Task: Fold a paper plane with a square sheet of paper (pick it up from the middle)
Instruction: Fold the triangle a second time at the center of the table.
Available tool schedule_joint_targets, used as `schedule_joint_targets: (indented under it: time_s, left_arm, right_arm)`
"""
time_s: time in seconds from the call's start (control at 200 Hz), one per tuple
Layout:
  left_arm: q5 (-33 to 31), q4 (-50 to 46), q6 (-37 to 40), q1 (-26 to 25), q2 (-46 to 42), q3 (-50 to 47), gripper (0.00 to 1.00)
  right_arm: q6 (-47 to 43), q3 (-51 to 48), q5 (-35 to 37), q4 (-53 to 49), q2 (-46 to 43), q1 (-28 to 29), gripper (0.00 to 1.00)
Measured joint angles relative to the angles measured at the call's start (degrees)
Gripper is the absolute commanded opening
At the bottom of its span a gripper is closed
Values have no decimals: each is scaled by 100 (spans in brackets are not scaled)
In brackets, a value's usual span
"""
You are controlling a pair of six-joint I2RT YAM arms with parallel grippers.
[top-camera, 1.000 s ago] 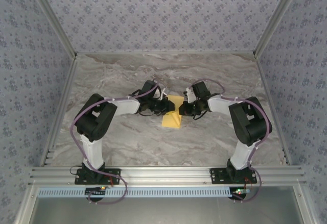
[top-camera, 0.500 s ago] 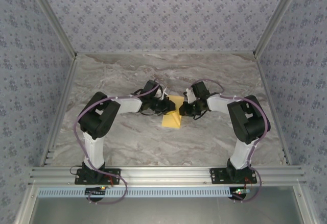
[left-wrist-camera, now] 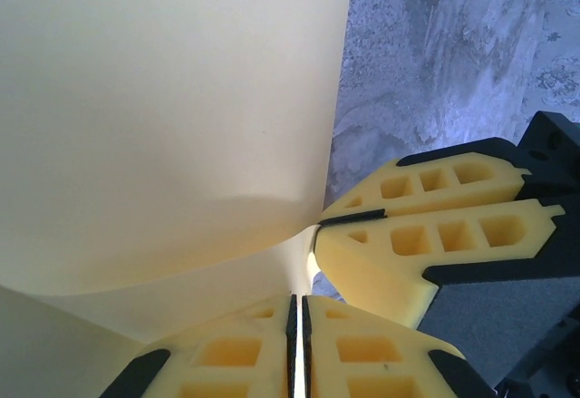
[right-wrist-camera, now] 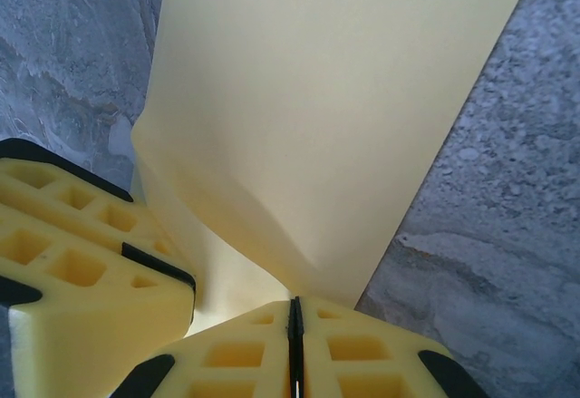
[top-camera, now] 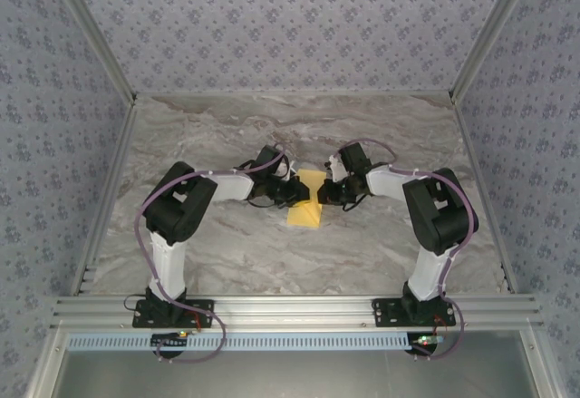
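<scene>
Both pinched hard at the middle of the marble table point(top-camera: 227, 253): the left gripper point(left-wrist-camera: 299, 312) had its jaws clamped on a raised flap of the square sheet of paper point(top-camera: 304, 212). The right gripper point(right-wrist-camera: 293, 312), almost touching it, gripped the same flap. Holding so close together probably kept the fold taut and aligned for creasing.

The sheet of paper point(top-camera: 304, 214) was thin, plain yellow-orange and unmarked. It sat near the middle of the table point(top-camera: 227, 126). Its near part lay low against the table, with one straight edge sharp against the grey marble. Its middle was lifted off the table and bent in a soft, uncreased curve.
</scene>
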Motion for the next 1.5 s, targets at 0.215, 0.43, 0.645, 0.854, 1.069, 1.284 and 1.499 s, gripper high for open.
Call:
schedule_joint_targets:
  time_s: [0.215, 0.43, 0.645, 0.854, 1.069, 1.284, 1.499]
  left_arm:
    - [-63, -17, 0, 0, 15, 0, 14]
    - [-87, -79, 4, 0, 15, 0, 14]
    - [-109, -140, 66, 0, 15, 0, 13]
    - [-129, -170, 90, 0, 15, 0, 13]
    - [-177, -199, 105, 0, 15, 0, 13]
    - [-221, -273, 133, 0, 15, 0, 13]
    - [-240, -278, 151, 0, 15, -7, 13]
  right_arm:
    - [-39, 92, 33, -33, 98, -2, 11]
    - [-81, 116, 33, -46, 122, -4, 12]
    - [-87, 116, 20, -46, 129, -4, 14]
    - [-129, 118, 11, -46, 129, -4, 12]
    - [-142, 190, 7, -107, 184, -4, 11]
    - [-151, 192, -11, -111, 188, -4, 11]
    - [-157, 236, -15, -155, 214, -4, 12]
